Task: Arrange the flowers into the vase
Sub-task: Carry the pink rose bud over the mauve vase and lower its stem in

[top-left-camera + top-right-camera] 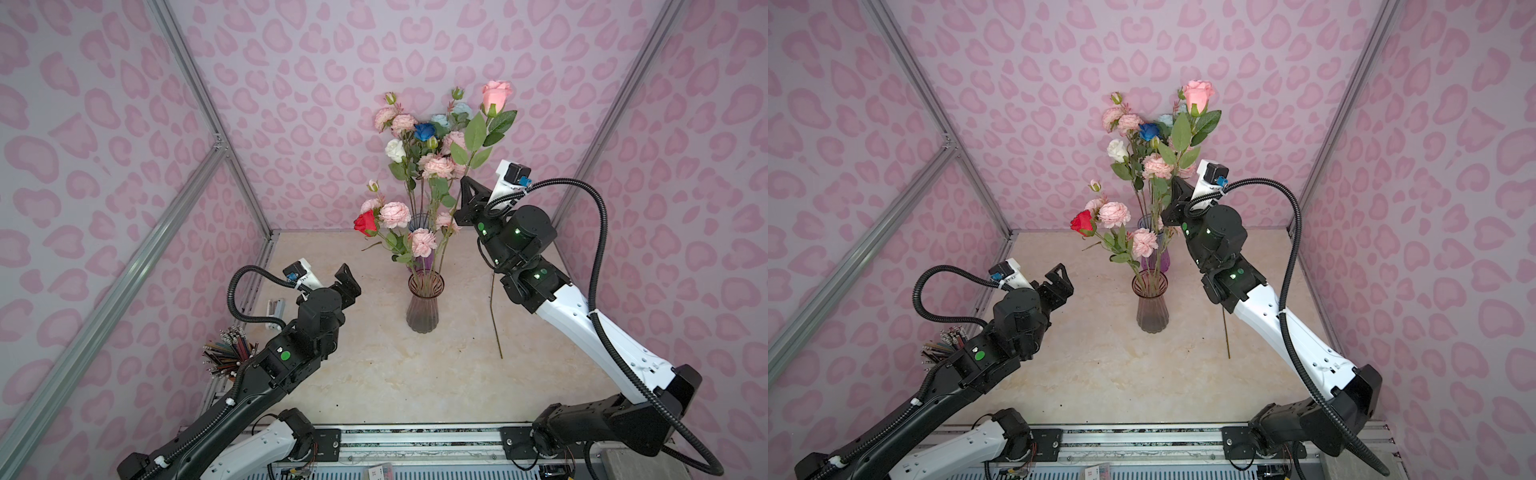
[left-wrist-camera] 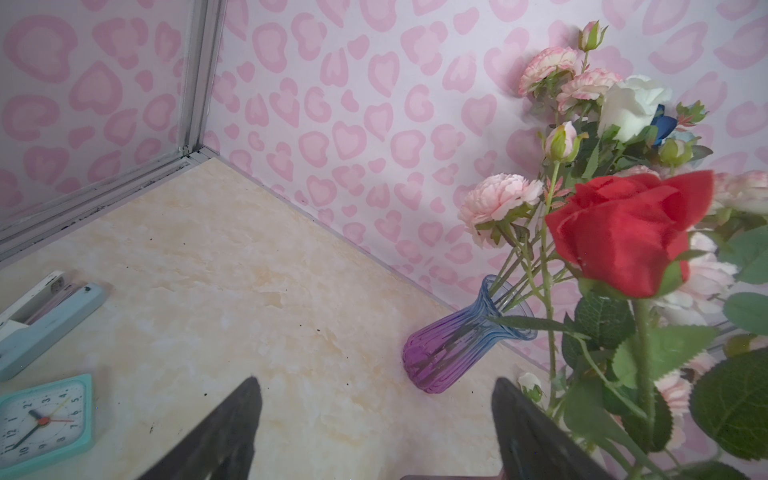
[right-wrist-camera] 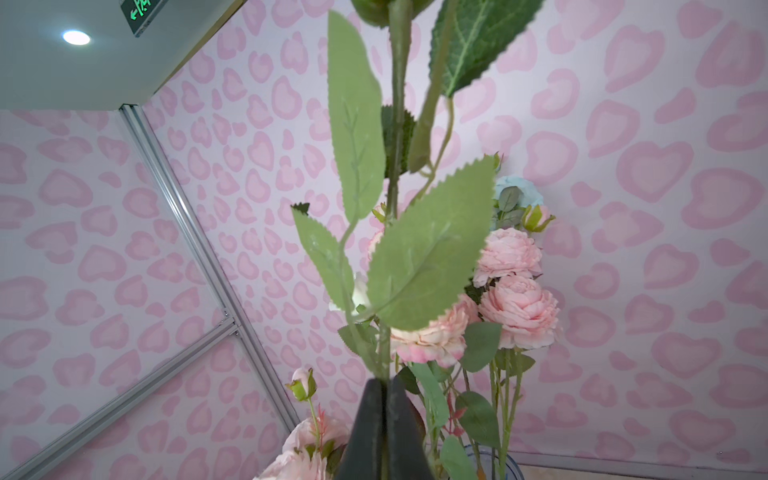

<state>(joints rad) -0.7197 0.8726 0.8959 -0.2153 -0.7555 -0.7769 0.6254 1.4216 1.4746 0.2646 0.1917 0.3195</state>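
Pink heart-print walls around a pale marbled tabletop. Near the middle, a smoky ribbed vase with a red rose and several pale pink peonies already in. Just behind it, towards the back edge, a purple-and-blue vase crowded with more flowers: pink, white, deep blue, light blue. Along the left edge, a pencil pot and a stapler, with a small teal clock close by; none of them part of the job.

Right gripper pinched tight on a pink rose just under its leaves, raised beside the tall bunch towards the back right corner. Long bare stem trailing down to the front vase, its foot inside the mouth. Contact between foot and vase bottom: impossible to tell. Left gripper spread wide, empty, hovering off the front vase's left, facing the red rose.

Probably late in the placing: stem in the vase, rose not yet let go. Next, most likely: open the right gripper and let the rose go, its stem among those already there. Worth watching: leaves snagging the neighbouring blooms, and a nudge tipping the narrow vase.
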